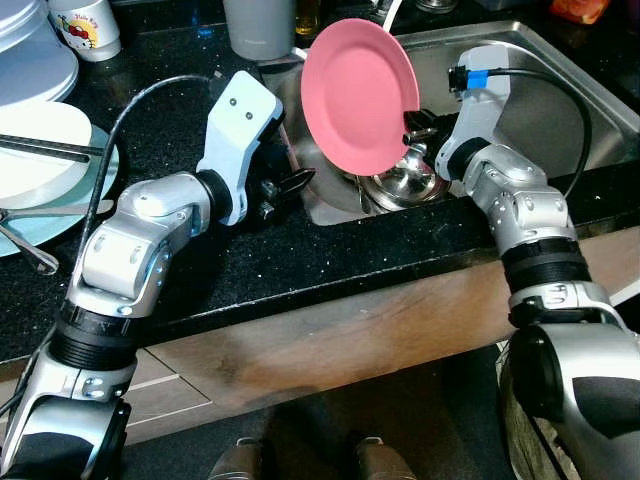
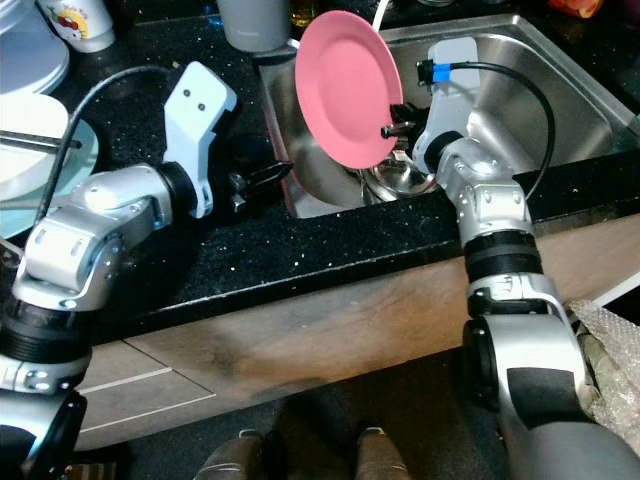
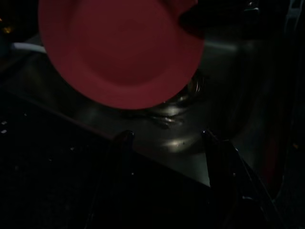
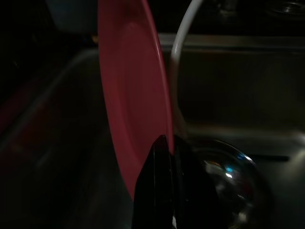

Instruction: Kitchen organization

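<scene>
A pink plate (image 1: 358,92) stands on edge in the air above the steel sink (image 1: 560,90), its face turned toward me. My right gripper (image 1: 413,125) is shut on the plate's right rim, and its black fingers (image 4: 164,186) pinch the plate (image 4: 133,109) in the right wrist view. My left gripper (image 1: 292,186) hovers open over the black counter at the sink's left edge, a little left of and below the plate (image 3: 119,52). Its fingertips (image 3: 125,139) hold nothing. A shiny steel bowl (image 1: 405,180) lies in the sink below the plate.
White and pale blue plates (image 1: 45,160) with chopsticks and a spoon lie at the counter's left. A printed mug (image 1: 85,25) and a grey cup (image 1: 258,28) stand at the back. A white hose (image 4: 178,52) curves into the sink. A wooden counter front (image 1: 350,330) runs below.
</scene>
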{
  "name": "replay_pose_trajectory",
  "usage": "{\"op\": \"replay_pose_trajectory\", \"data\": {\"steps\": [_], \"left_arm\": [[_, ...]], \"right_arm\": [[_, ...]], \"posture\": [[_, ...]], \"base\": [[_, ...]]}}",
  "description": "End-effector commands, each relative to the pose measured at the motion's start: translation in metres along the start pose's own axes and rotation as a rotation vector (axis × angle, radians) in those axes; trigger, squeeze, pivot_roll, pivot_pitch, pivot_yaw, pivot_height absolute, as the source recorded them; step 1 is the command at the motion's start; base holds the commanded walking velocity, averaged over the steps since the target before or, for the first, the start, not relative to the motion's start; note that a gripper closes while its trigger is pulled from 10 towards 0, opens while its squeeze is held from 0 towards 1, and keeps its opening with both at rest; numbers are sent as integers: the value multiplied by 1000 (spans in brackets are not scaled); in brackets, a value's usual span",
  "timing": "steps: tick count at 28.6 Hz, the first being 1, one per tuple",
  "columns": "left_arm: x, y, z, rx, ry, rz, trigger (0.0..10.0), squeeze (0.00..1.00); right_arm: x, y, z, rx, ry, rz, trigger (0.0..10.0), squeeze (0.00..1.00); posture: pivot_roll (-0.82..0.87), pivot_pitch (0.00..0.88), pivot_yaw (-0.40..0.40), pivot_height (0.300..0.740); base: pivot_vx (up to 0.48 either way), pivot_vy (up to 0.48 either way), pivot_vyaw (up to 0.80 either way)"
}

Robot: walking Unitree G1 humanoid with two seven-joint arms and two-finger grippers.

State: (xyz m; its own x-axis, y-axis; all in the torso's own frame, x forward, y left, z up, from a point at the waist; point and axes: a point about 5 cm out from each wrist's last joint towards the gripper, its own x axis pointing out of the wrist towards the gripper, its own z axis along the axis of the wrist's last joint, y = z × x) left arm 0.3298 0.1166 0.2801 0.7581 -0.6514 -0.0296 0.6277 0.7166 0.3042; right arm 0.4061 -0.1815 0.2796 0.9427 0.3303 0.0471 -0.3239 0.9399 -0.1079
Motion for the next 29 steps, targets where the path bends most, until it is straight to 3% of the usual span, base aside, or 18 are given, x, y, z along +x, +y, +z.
{"op": "replay_pose_trajectory", "data": {"steps": [1, 11, 29], "left_arm": [[4, -3, 3, 14, -8, -22, 10000, 0], [5, -2, 1, 37, 13, -26, 10000, 0], [7, -1, -4, 57, 46, -33, 10000, 0]], "right_arm": [[-2, -2, -5, -56, 40, 0, 10000, 0], [-3, -2, -9, -158, 122, 55, 10000, 0], [-5, 6, -26, -220, 291, 163, 10000, 0]], "posture": [[36, 176, 38, 740], [35, 178, 40, 740], [38, 173, 38, 740]], "base": [[0, 0, 0], [0, 0, 0], [0, 0, 0]]}}
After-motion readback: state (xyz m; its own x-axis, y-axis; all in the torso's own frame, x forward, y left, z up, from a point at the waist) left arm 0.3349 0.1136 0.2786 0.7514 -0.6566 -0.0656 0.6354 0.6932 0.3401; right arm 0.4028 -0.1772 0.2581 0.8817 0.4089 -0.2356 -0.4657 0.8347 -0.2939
